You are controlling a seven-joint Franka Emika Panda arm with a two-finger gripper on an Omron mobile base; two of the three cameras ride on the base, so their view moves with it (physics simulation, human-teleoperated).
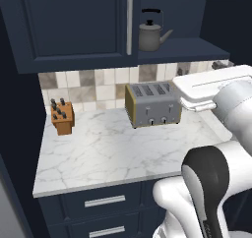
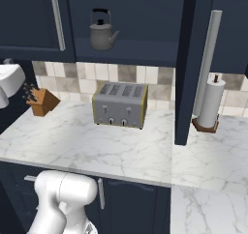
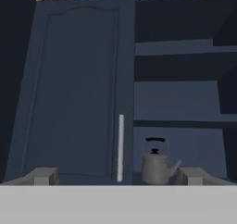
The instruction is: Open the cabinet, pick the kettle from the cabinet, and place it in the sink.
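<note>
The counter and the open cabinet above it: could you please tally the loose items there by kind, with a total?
Kettle: 1
Toaster: 1
Knife block: 1
Paper towel roll: 1
Total: 4
</note>
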